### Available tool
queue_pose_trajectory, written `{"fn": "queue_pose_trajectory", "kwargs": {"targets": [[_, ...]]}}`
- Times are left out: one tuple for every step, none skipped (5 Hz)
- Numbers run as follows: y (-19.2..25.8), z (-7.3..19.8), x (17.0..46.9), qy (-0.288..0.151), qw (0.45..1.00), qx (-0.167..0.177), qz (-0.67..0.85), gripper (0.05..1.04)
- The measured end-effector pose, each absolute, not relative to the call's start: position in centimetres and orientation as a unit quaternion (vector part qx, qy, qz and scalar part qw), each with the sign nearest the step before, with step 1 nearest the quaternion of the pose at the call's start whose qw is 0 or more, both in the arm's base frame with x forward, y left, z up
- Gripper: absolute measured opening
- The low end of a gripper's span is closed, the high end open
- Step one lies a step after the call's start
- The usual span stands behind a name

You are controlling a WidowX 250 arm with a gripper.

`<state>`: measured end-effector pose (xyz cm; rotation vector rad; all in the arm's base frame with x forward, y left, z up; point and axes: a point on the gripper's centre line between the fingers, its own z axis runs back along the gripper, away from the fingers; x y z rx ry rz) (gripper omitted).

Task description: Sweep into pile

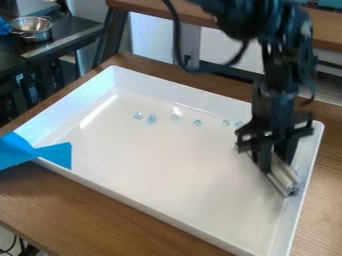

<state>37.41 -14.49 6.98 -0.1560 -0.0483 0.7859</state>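
The black gripper [273, 158] hangs over the right side of the white tray [160, 202], its two fingers pointing down and closed on a silvery bar-shaped tool [284, 176]. That tool lies at a slant near the tray's right wall, its lower end toward the front. Several small, clear light-blue pieces stand in a loose row across the far part of the tray floor. A leftmost piece [137, 116] has another piece [152, 118] close beside it. Toward the right, one piece [226, 123] is near the gripper, with another partly beside the arm.
Raised walls surround the tray, which rests on a brown wooden table [87, 212]. Blue tape [53, 154] covers its left corner. A metal pot [32, 28] stands on a dark counter at the upper left. A black cable loops beside the arm above the tray's far edge.
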Motion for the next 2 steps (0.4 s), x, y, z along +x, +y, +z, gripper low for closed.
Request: {"fn": "queue_pose_trajectory", "kwargs": {"targets": [[-10.9, 10.6, 35.5, -0.018, 0.923, -0.108, 0.368, 0.367], [-5.2, 12.9, 33.5, -0.030, 0.928, -0.126, 0.348, 0.367]]}}
